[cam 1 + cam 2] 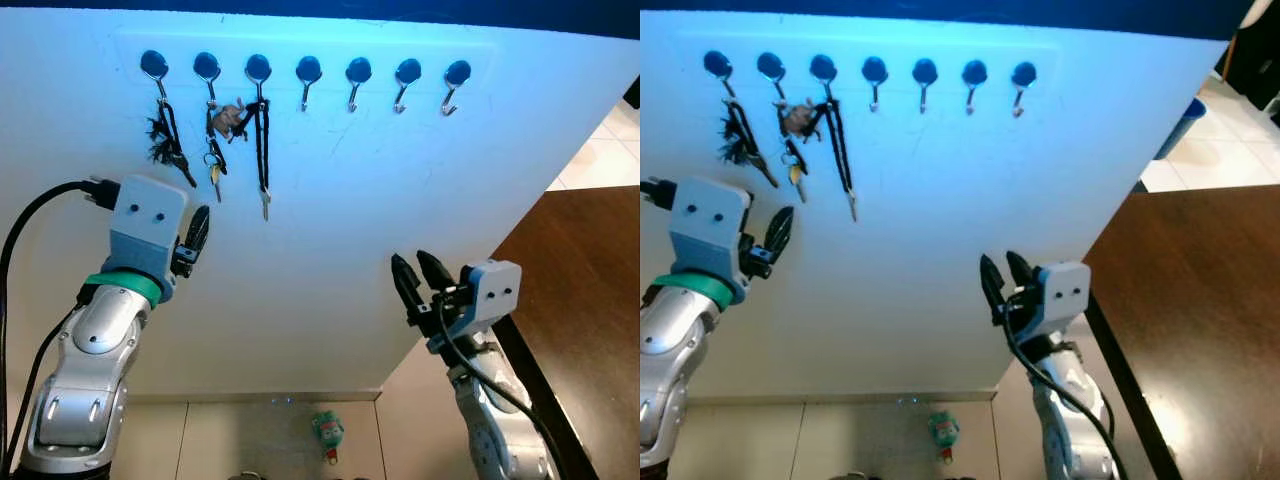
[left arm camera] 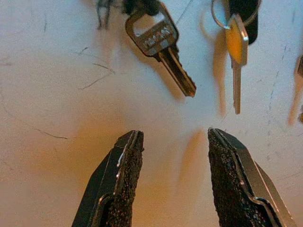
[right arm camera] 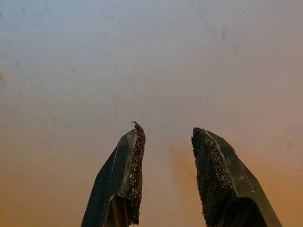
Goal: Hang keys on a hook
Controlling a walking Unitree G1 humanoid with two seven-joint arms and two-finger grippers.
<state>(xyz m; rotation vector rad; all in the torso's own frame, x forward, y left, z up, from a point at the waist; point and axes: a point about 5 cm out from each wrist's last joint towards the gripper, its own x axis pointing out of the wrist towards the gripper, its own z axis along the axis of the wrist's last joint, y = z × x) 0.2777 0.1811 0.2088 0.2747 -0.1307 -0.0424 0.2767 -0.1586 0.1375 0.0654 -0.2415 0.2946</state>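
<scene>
A row of several metal hooks [image 1: 308,72] runs along the top of a white wall [image 1: 350,220]. The three hooks on the left carry key sets: a black tasselled one [image 1: 168,135], one with a yellow-headed key [image 2: 236,47], and a long black lanyard with a key [image 1: 262,150]. The other hooks [image 1: 407,74] are bare. My left gripper [image 1: 198,235] is raised just below the hanging keys, open and empty, with a dark key [image 2: 163,52] ahead of its fingertips. My right gripper [image 1: 418,268] is lower and to the right, facing bare wall, open and empty.
A small green tag with a red piece [image 1: 327,430] lies on the tiled floor at the wall's base. A dark brown tabletop [image 1: 590,300] stands close on the right, beside my right arm. A blue bin [image 1: 1188,118] sits beyond the wall's right end.
</scene>
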